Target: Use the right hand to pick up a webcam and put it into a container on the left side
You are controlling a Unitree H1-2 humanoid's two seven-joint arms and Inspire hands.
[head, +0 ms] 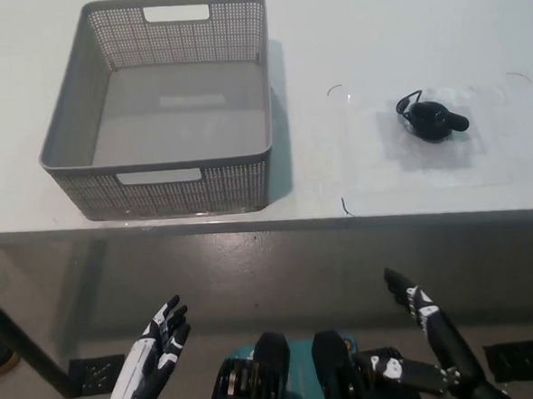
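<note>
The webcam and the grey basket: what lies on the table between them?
In the head view, only bare white table lies between the webcam and the basket, apart from faint thin marks.

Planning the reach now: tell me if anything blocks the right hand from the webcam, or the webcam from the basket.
Nothing visible does. The right hand is below the table edge, open; the webcam lies alone on bare table, and the grey basket is empty.

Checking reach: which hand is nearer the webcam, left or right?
The black right hand, open below the table edge, almost under the webcam. The white left hand, also open, sits below the basket.
</note>
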